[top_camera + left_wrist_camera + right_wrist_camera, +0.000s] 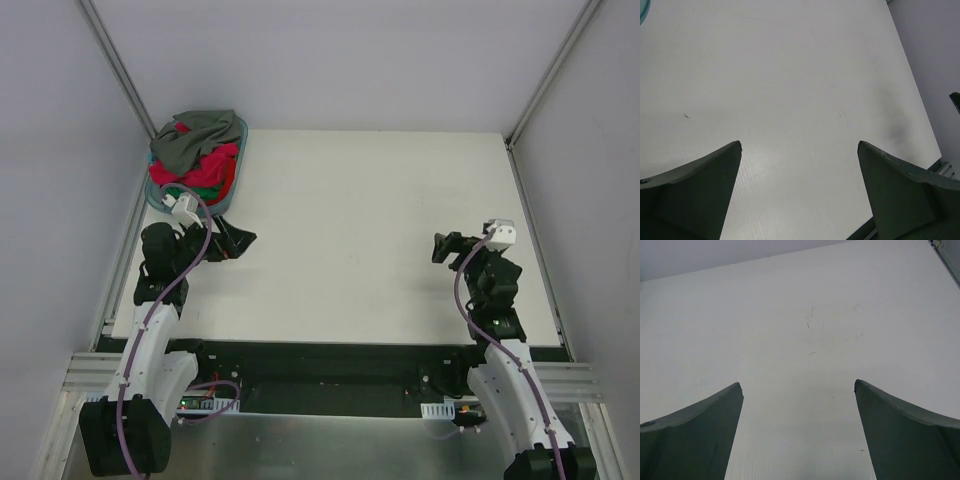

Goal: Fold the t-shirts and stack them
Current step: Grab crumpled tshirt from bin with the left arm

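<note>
Top external view has the t-shirts [200,155] heaped in a teal basket [241,150] at the far left corner of the table [370,220]. A grey shirt [195,138] lies crumpled on top, a pink-red shirt [215,172] bulges beneath it, and a sliver of green cloth [171,189] shows at the near rim. The basket sits close against the left one of the white walls [60,120] that close in the table on three sides. A white camera block [182,207] on the left arm overlaps the basket's near rim in this view. Just nearer, the left claw [236,241] points right across the table, apart from the cloth, its jaws spread wide with nothing in them. Its wrist view shows bare table between the fingers [705,190] and a teal edge in the upper left corner. The right claw [443,247] hangs well apart on the table's right side, pointing left, likewise wide open and empty. Purple cables [160,300] run along both arms.
</note>
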Motion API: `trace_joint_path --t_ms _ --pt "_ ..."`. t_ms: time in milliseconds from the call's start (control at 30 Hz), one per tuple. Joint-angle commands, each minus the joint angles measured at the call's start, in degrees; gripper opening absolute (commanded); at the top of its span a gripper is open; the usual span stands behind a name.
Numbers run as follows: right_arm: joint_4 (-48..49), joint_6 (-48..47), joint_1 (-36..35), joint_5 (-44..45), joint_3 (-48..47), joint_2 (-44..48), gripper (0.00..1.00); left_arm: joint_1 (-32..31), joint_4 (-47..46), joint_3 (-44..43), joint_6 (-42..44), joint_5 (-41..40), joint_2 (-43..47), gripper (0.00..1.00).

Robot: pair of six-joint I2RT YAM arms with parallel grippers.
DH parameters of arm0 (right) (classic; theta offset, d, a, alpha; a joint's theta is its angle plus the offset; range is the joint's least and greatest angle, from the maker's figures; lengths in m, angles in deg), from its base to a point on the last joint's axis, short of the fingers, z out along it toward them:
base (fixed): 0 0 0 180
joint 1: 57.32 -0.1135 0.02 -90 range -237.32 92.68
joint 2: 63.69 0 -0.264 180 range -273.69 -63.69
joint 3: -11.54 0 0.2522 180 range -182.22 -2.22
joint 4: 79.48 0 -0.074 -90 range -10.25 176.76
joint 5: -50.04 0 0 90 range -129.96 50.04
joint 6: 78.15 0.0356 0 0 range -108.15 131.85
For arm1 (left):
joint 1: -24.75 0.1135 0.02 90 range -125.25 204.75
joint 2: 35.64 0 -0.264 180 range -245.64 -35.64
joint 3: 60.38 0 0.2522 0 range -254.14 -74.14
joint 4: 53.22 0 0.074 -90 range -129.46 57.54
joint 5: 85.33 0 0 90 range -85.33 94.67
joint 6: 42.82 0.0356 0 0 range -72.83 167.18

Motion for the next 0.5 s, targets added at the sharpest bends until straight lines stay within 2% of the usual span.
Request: trace_joint_path --t_ms 0,133,233,333,467 --pt "2.84 0.80 -0.04 -0.20 0.33 1.82 0.96 0.19 -2.32 -0.35 0.42 0.54 0.50 0.99" --pt "2.32 0.88 0.05 -0.29 0.24 1.74 0.96 0.19 -1.88 -1.05 -0.28 -1.04 -0.38 0.99" --pt "0.82 1.94 -0.04 -0.29 -0.81 1.30 0.96 0.19 -1.36 -4.29 -2.47 -5.95 -3.09 0.99" --pt "-0.32 2.12 0.05 -0.20 -1.69 1.03 0.96 0.19 1.45 -11.83 -5.02 -14.47 -9.76 0.99" --pt "-3.82 -0.17 0.05 -4.16 -3.62 0.07 0.96 0.19 3.30 -24.92 -5.03 -19.67 -23.02 0.99"
